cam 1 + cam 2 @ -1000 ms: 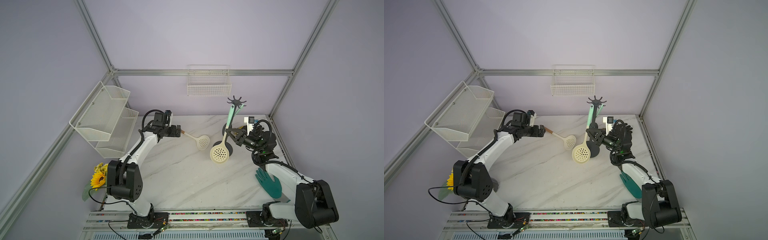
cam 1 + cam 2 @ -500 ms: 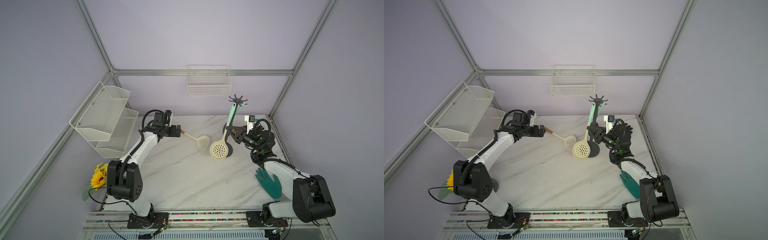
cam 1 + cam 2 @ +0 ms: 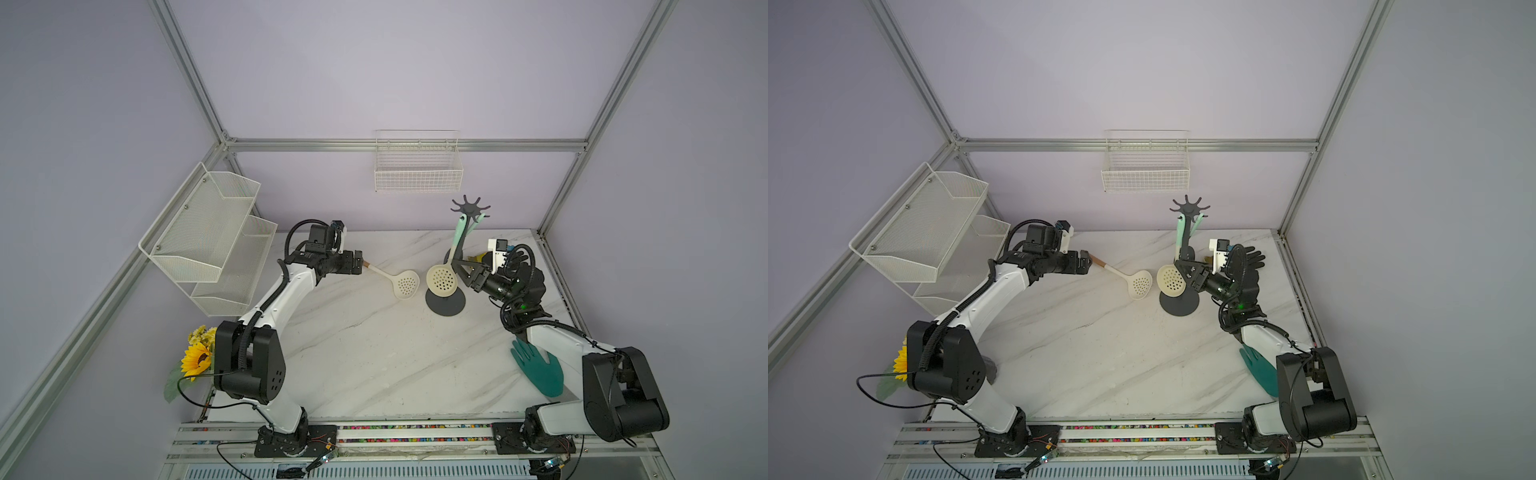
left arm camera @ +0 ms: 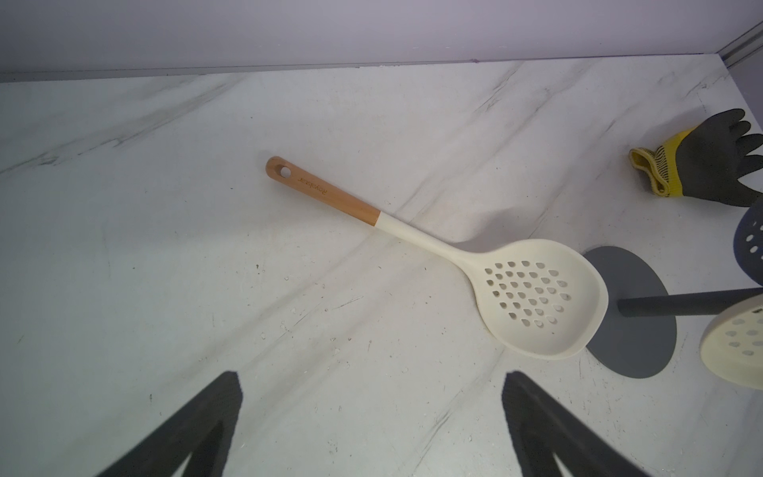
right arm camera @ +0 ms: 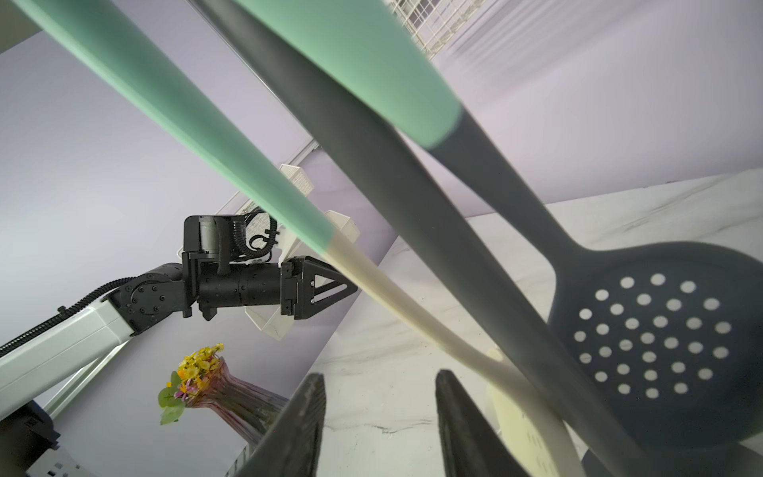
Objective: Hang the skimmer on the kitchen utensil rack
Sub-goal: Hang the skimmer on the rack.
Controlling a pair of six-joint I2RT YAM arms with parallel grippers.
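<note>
Three skimmers in play: the cream skimmer [image 3: 442,279], mint-handled, and a dark grey skimmer [image 5: 660,338] hang on the kitchen utensil rack [image 3: 470,206], far right. A wooden-handled skimmer [image 4: 536,297] lies flat, its bowl beside the rack's base. The right gripper [image 5: 380,373] and left gripper [image 4: 371,376] both have fingers apart, holding nothing. Bare marble table [image 3: 374,353] stretches wide in the near middle.

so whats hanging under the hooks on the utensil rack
Under the crown of the kitchen utensil rack hang a cream-headed skimmer and a dark grey skimmer, both mint-handled. Which hooks hold them cannot be seen: the crown covers where the handles catch.
</note>
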